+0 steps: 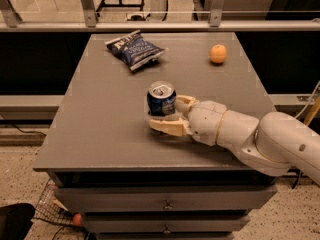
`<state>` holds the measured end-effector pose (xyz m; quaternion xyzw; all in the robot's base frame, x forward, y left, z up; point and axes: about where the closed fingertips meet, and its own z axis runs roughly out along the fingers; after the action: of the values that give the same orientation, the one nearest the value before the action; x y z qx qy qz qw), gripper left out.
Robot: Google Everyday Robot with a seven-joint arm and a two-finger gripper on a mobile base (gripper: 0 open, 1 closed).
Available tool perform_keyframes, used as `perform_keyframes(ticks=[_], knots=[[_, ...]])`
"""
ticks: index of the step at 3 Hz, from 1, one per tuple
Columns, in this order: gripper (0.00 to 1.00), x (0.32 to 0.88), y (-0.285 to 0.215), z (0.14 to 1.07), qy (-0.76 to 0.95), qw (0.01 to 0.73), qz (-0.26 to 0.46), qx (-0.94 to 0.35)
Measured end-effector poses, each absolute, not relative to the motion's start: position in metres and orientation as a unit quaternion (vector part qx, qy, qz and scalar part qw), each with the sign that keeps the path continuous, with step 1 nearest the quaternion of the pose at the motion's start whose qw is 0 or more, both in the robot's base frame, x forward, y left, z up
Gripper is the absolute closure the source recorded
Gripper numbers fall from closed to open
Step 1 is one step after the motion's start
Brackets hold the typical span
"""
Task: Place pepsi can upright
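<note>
The pepsi can (161, 100) is dark blue with a silver top and pull tab. It stands upright near the middle of the grey table (100, 119). My gripper (168, 115) reaches in from the right and is opening around the can. One cream finger (167, 127) lies along the can's near side. The other finger (185, 102) is behind the can and partly hidden by it. The can's base is at the table surface.
A crinkled blue chip bag (135, 49) lies at the back left of the table. An orange (218, 54) sits at the back right. Drawers are below the table's front edge. A metal railing runs behind the table.
</note>
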<state>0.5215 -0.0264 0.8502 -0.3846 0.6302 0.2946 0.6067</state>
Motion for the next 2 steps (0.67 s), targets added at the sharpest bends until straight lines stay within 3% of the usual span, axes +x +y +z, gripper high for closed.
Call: perform_keyframes(ticks=[1, 2], knots=[[0.51, 0.5210, -0.0239, 0.8509, 0.629, 0.606, 0.296, -0.386], [0.29, 0.5207, -0.0222, 0.8514, 0.628, 0.606, 0.296, -0.387]])
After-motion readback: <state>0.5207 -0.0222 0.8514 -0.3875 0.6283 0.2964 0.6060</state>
